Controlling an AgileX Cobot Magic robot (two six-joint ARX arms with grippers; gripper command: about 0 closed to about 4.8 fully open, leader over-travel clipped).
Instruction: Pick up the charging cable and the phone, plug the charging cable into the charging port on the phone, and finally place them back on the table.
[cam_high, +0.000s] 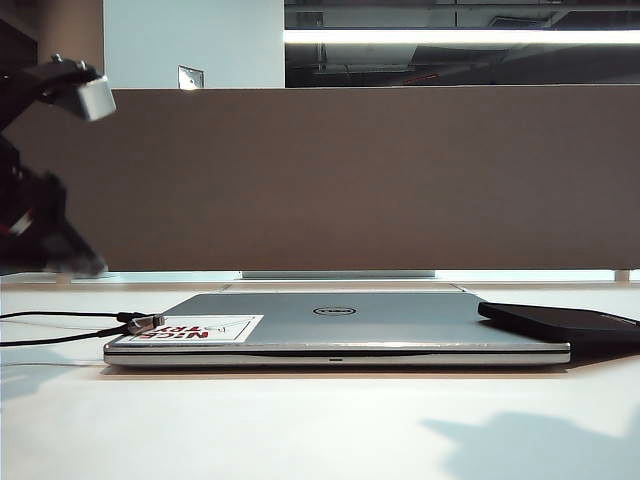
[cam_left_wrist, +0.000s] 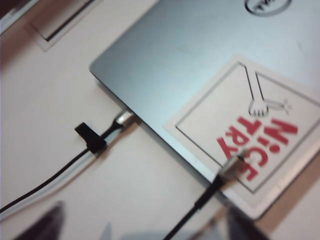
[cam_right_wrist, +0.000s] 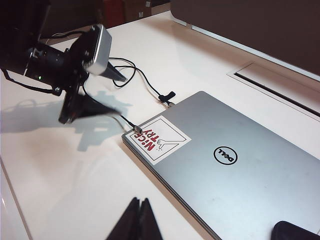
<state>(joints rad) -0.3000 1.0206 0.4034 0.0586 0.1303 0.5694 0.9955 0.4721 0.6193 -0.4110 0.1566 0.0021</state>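
Note:
The charging cable's silver plug (cam_left_wrist: 231, 165) lies on the laptop's sticker, and its black cord runs off across the white table (cam_high: 300, 420). My left gripper (cam_left_wrist: 142, 232) hovers just short of that plug with its dark fingers (cam_left_wrist: 45, 225) wide apart; the cord passes between them untouched. From the right wrist view this gripper (cam_right_wrist: 100, 109) hangs over the cord near the plug (cam_right_wrist: 136, 129). The black phone (cam_high: 560, 325) rests on the laptop's right edge, its charging port hidden. My right gripper (cam_right_wrist: 140, 202) is shut and empty above bare table beside the laptop, well away from the phone (cam_right_wrist: 295, 231).
A closed silver Dell laptop (cam_high: 380, 320) sits mid-table. A second black cord (cam_right_wrist: 167, 97) with a tie reaches the laptop's edge. A grey-brown partition (cam_high: 350, 180) stands behind, with a recessed cable slot (cam_right_wrist: 270, 82) in the desk in front of it.

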